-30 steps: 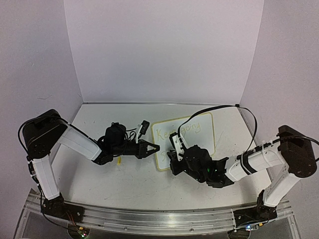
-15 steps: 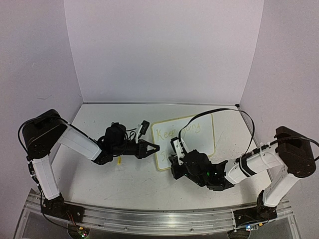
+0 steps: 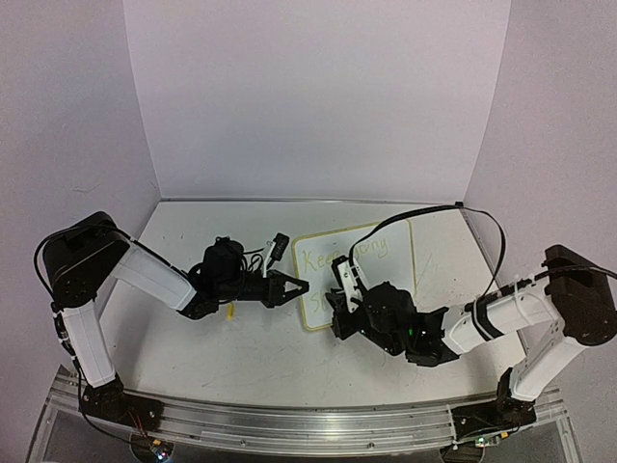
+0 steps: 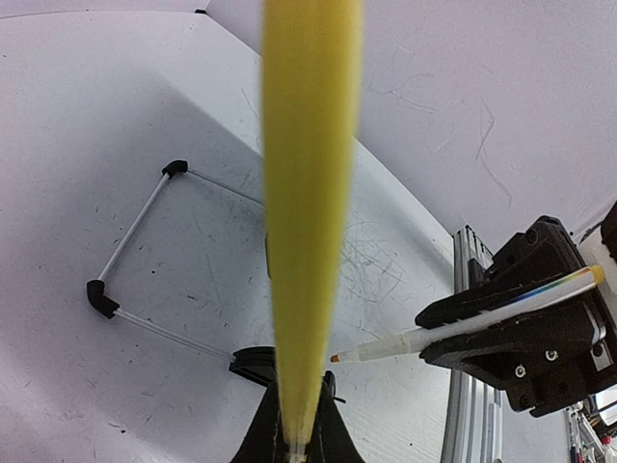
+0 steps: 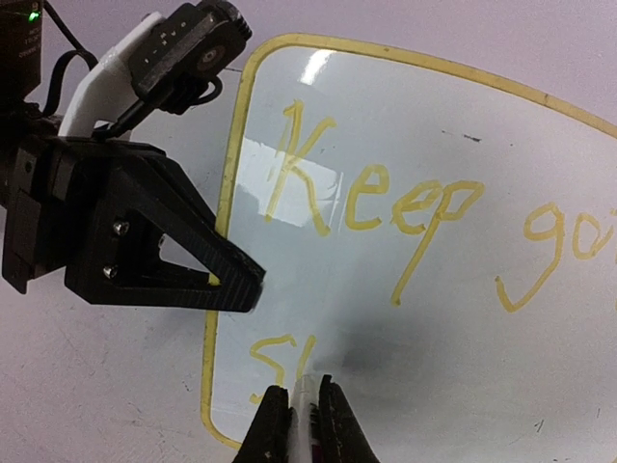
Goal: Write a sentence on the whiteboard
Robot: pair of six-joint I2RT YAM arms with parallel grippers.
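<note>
My right fingers (image 3: 339, 307) pinch a white marker (image 4: 453, 328), its tip on the whiteboard (image 3: 400, 265), which stands propped up. The tip sits below "Keep" of the sentence (image 5: 386, 207). My left fingers (image 3: 299, 286) clamp the board's yellow left edge.

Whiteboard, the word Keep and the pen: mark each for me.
whiteboard (image 5: 453, 328), right wrist view, bare white surface below the writing.
Keep (image 5: 386, 207), right wrist view, between the two e's.
pen (image 4: 434, 335), left wrist view, white barrel near the tip.
</note>
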